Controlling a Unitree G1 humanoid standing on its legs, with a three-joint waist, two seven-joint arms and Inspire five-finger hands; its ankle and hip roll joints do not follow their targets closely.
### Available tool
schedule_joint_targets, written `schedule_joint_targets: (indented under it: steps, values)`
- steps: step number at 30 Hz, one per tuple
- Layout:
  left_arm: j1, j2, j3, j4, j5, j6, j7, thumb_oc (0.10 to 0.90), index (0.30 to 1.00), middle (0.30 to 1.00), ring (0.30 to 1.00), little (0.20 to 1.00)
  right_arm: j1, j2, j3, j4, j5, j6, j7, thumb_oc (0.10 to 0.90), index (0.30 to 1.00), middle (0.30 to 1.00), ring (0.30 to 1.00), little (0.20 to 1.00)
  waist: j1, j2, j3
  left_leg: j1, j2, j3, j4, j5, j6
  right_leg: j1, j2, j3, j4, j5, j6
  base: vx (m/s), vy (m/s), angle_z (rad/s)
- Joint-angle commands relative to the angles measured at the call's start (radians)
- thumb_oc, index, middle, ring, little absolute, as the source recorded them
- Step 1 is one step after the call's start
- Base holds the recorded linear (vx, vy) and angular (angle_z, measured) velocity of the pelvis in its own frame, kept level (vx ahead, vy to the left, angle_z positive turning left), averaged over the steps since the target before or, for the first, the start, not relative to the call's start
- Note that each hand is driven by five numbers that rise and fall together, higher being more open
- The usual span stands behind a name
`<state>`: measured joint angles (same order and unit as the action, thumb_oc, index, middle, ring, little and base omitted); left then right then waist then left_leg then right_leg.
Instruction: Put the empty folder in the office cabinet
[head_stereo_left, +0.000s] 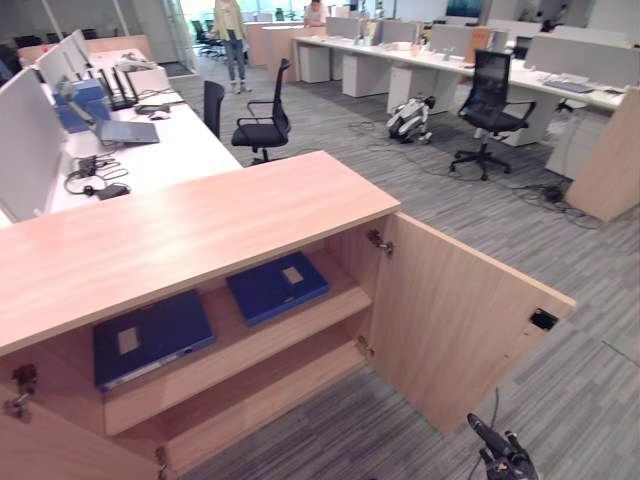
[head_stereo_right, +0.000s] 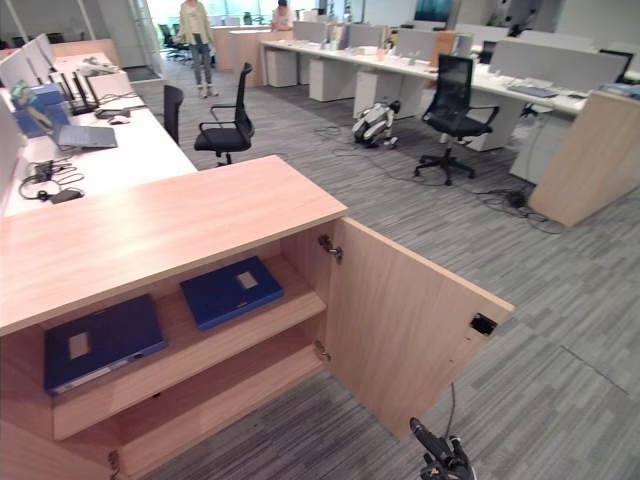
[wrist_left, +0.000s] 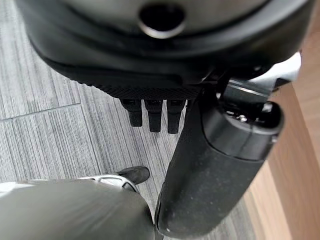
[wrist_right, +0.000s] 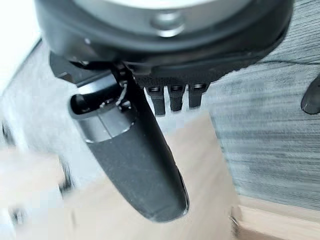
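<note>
We see two blue folders (head_stereo_left: 278, 286) flat on the upper shelf of the open cabinet (head_stereo_left: 200, 225), up-left of our right hand (head_stereo_left: 500, 455), the nearer one; both it and the left hand (wrist_left: 150, 75) hang relaxed, empty

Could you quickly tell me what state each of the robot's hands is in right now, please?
Left hand: open, fingers straight, holding nothing, above the grey carpet.
Right hand: open, fingers straight, holding nothing, near the light wooden cabinet door.
</note>
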<state>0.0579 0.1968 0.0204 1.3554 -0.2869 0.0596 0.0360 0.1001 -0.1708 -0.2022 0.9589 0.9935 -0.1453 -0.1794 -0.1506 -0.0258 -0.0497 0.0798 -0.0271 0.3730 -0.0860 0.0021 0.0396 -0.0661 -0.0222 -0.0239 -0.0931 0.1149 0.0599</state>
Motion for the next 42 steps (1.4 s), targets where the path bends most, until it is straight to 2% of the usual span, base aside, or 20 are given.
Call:
schedule_joint_targets:
  steps: [1, 7, 10, 11, 13, 14, 15, 18, 19, 20, 21, 25, 30, 34, 38, 42]
  values:
    - [-0.017, 0.000, -0.003, 0.065, 0.036, -0.007, 0.021, 0.800, 0.900, 0.900, 0.900, 0.900, -0.108, -0.057, -0.059, -0.021, 0.010, -0.088, -0.035, 0.800, 0.900, 0.900, 0.900, 0.900, -0.002, 0.035, 0.013, -0.021, 0.008, -0.152, -0.001, -0.080, -0.013, 0.047, -0.011, 0.008, 0.030, -0.064, 0.069, 0.01, 0.019, -0.69]
    - [-0.021, 0.018, 0.007, 0.057, 0.072, -0.007, 0.037, 0.800, 0.900, 0.900, 0.900, 0.900, -0.084, -0.153, -0.118, -0.135, -0.180, -0.100, -0.151, 0.800, 0.900, 0.900, 0.900, 0.900, -0.020, 0.033, 0.016, -0.019, 0.007, -0.140, -0.001, -0.090, -0.012, 0.045, -0.012, 0.021, 0.024, -0.058, 0.075, 0.01, 0.005, -0.20]
    - [-0.022, 0.021, 0.009, 0.054, 0.085, -0.007, 0.038, 0.800, 0.900, 0.900, 0.900, 0.900, -0.087, -0.186, -0.121, -0.186, -0.243, -0.096, -0.168, 0.800, 0.900, 0.900, 0.900, 0.900, -0.018, 0.032, 0.019, -0.019, 0.006, -0.144, -0.001, -0.090, -0.012, 0.048, -0.014, 0.018, 0.023, -0.060, 0.074, 0.00, -0.004, 0.09]
    - [-0.019, 0.027, 0.009, 0.052, 0.099, -0.005, 0.037, 0.800, 0.900, 0.900, 0.900, 0.900, -0.093, -0.230, -0.112, -0.243, -0.332, -0.082, -0.185, 0.800, 0.900, 0.900, 0.900, 0.900, -0.010, 0.031, 0.021, -0.018, 0.006, -0.150, -0.001, -0.091, -0.013, 0.052, -0.016, 0.013, 0.021, -0.061, 0.074, 0.00, -0.007, 0.13]
    - [-0.017, 0.034, 0.008, 0.049, 0.116, -0.004, 0.037, 0.800, 0.900, 0.900, 0.900, 0.900, -0.108, -0.273, -0.089, -0.290, -0.424, -0.059, -0.184, 0.800, 0.900, 0.900, 0.900, 0.900, -0.001, 0.029, 0.023, -0.016, 0.005, -0.156, -0.001, -0.090, -0.013, 0.057, -0.018, 0.006, 0.020, -0.061, 0.073, 0.01, -0.007, 0.17]
    - [-0.017, 0.033, 0.008, 0.049, 0.116, -0.004, 0.037, 0.800, 0.900, 0.900, 0.900, 0.900, -0.109, -0.273, -0.089, -0.291, -0.426, -0.058, -0.185, 0.800, 0.900, 0.900, 0.900, 0.900, -0.002, 0.029, 0.023, -0.016, 0.005, -0.156, -0.001, -0.091, -0.013, 0.057, -0.018, 0.006, 0.019, -0.061, 0.073, 0.01, -0.017, 0.12]
    - [-0.017, 0.044, 0.005, 0.048, 0.134, -0.004, 0.034, 0.800, 0.900, 0.900, 0.900, 0.900, -0.132, -0.331, -0.066, -0.328, -0.512, -0.036, -0.178, 0.800, 0.900, 0.900, 0.900, 0.900, 0.010, 0.026, 0.023, -0.014, 0.004, -0.162, -0.001, -0.090, -0.014, 0.064, -0.020, -0.002, 0.016, -0.063, 0.072, 0.01, -0.019, 0.05]
    - [-0.018, 0.052, 0.005, 0.047, 0.147, -0.003, 0.032, 0.800, 0.900, 0.900, 0.900, 0.900, -0.169, -0.381, -0.029, -0.356, -0.573, -0.018, -0.160, 0.800, 0.900, 0.900, 0.900, 0.900, 0.020, 0.024, 0.025, -0.011, 0.005, -0.167, -0.001, -0.090, -0.016, 0.070, -0.021, -0.010, 0.015, -0.066, 0.071, 0.01, -0.024, 0.09]
    - [-0.021, 0.064, 0.004, 0.048, 0.157, -0.002, 0.028, 0.800, 0.900, 0.900, 0.900, 0.900, -0.207, -0.426, 0.005, -0.375, -0.617, -0.005, -0.142, 0.800, 0.900, 0.900, 0.900, 0.900, 0.035, 0.020, 0.024, -0.010, 0.005, -0.173, -0.001, -0.088, -0.018, 0.075, -0.022, -0.016, 0.014, -0.069, 0.070, 0.01, -0.022, 0.07]
    - [-0.021, 0.063, 0.006, 0.048, 0.157, -0.002, 0.028, 0.800, 0.900, 0.900, 0.900, 0.900, -0.209, -0.427, 0.007, -0.373, -0.617, -0.005, -0.142, 0.800, 0.900, 0.900, 0.900, 0.900, 0.033, 0.021, 0.025, -0.010, 0.005, -0.174, -0.001, -0.088, -0.018, 0.076, -0.022, -0.017, 0.014, -0.069, 0.070, 0.01, -0.046, 0.01]
    - [-0.025, 0.074, 0.003, 0.050, 0.163, -0.001, 0.026, 0.800, 0.900, 0.900, 0.900, 0.900, -0.257, -0.462, 0.052, -0.377, -0.650, 0.007, -0.124, 0.800, 0.900, 0.900, 0.900, 0.900, 0.049, 0.016, 0.025, -0.010, 0.005, -0.180, -0.001, -0.086, -0.021, 0.081, -0.023, -0.025, 0.012, -0.071, 0.068, 0.00, -0.034, 0.07]
    - [-0.029, 0.090, 0.000, 0.054, 0.159, -0.003, 0.025, 0.800, 0.900, 0.900, 0.900, 0.900, -0.367, -0.519, 0.147, -0.344, -0.671, 0.017, -0.083, 0.800, 0.900, 0.900, 0.900, 0.900, 0.072, 0.011, 0.029, -0.007, 0.005, -0.195, -0.001, -0.082, -0.025, 0.091, -0.023, -0.040, 0.009, -0.076, 0.064, 0.00, -0.036, 0.11]
    - [-0.029, 0.100, -0.005, 0.068, 0.160, 0.001, 0.020, 0.800, 0.900, 0.900, 0.900, 0.900, -0.459, -0.539, 0.252, -0.344, -0.656, 0.023, -0.022, 0.800, 0.900, 0.900, 0.900, 0.900, 0.091, 0.006, 0.029, -0.006, 0.005, -0.203, -0.001, -0.079, -0.029, 0.100, -0.023, -0.049, 0.006, -0.079, 0.062, 0.00, -0.029, 0.08]
    - [-0.033, 0.096, -0.023, 0.077, 0.146, 0.006, 0.013, 0.800, 0.900, 0.900, 0.900, 0.900, -0.592, -0.512, 0.370, -0.368, -0.569, 0.006, 0.035, 0.800, 0.900, 0.900, 0.900, 0.900, 0.108, 0.006, 0.023, -0.003, 0.007, -0.210, -0.001, -0.076, -0.033, 0.106, -0.022, -0.059, 0.006, -0.083, 0.058, 0.00, -0.005, -0.01]
    - [-0.034, 0.092, -0.028, 0.077, 0.135, 0.004, 0.008, 0.800, 0.900, 0.900, 0.900, 0.900, -0.632, -0.491, 0.407, -0.392, -0.524, -0.005, 0.059, 0.800, 0.900, 0.900, 0.900, 0.900, 0.116, 0.005, 0.022, -0.003, 0.008, -0.213, -0.001, -0.074, -0.034, 0.107, -0.021, -0.061, 0.006, -0.084, 0.056, 0.00, -0.003, -0.07]
    - [-0.043, 0.086, -0.021, 0.070, 0.126, 0.004, 0.011, 0.800, 0.900, 0.900, 0.900, 0.900, -0.606, -0.418, 0.470, -0.589, -0.430, -0.030, 0.139, 0.800, 0.900, 0.900, 0.900, 0.900, 0.116, 0.002, 0.024, -0.006, 0.009, -0.215, -0.001, -0.069, -0.034, 0.104, -0.019, -0.062, 0.006, -0.082, 0.053, 0.00, 0.001, -0.18]
